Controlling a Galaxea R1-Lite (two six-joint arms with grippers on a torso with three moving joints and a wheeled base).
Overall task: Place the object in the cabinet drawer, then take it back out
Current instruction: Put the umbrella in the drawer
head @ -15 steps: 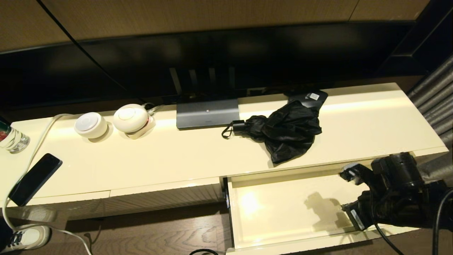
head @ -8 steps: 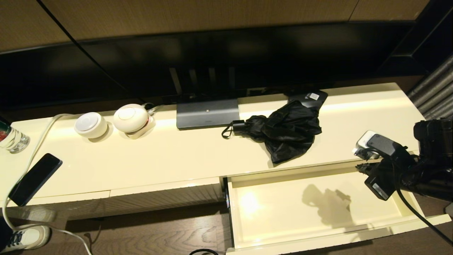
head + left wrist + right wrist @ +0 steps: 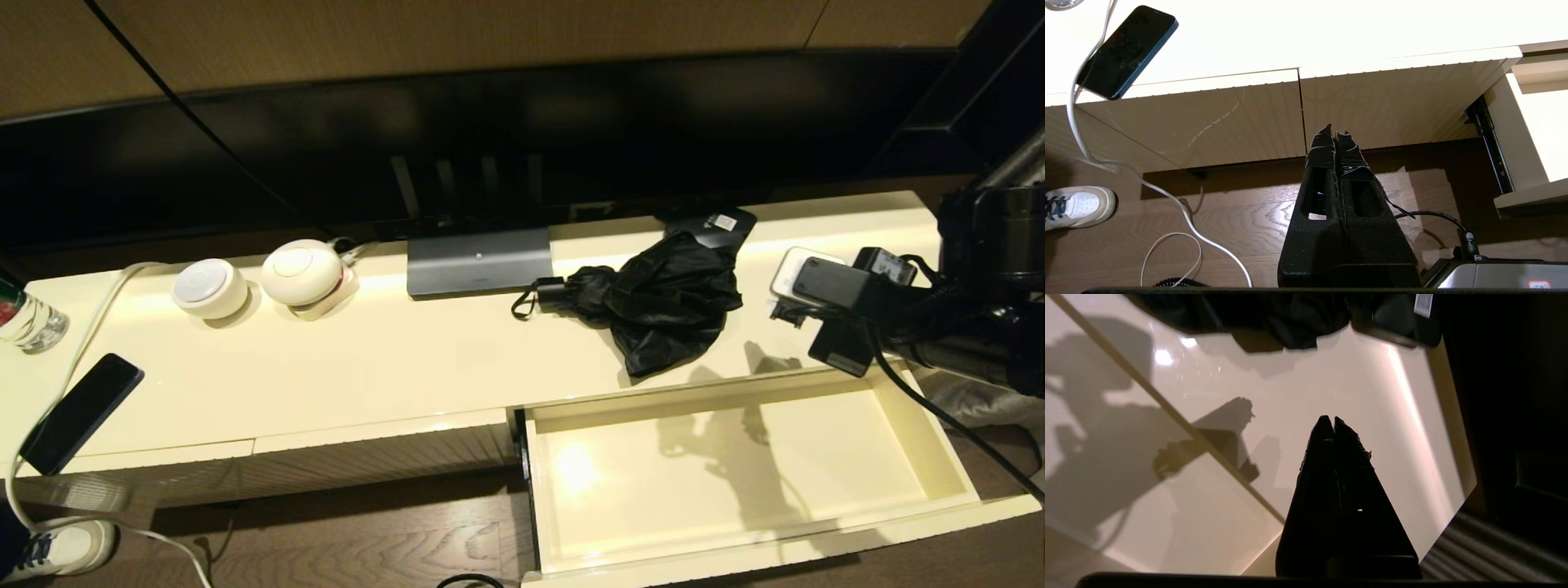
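Observation:
The object, a black compact umbrella (image 3: 653, 302), lies on the cream cabinet top with its handle and loop pointing left. Its fabric also shows in the right wrist view (image 3: 1290, 318). The cabinet drawer (image 3: 637, 498) stands pulled out below it, with nothing inside but shadows. My right gripper (image 3: 1329, 420) is shut and holds nothing. It hovers over the cabinet top just right of the umbrella (image 3: 782, 313), apart from it. My left gripper (image 3: 1334, 132) is shut and hangs low over the wooden floor, in front of the closed ribbed panels.
A small flat black box (image 3: 718, 222) with a white label lies behind the umbrella. A grey TV base (image 3: 479, 261), two white round devices (image 3: 209, 287), a phone (image 3: 80, 412), a bottle (image 3: 24, 318) and a white cable lie to the left. A person's shoe (image 3: 61, 547) is on the floor.
My right arm has risen from over the open drawer to above the cabinet top, toward the umbrella, with its wrist rolling. The umbrella and the drawer have not moved.

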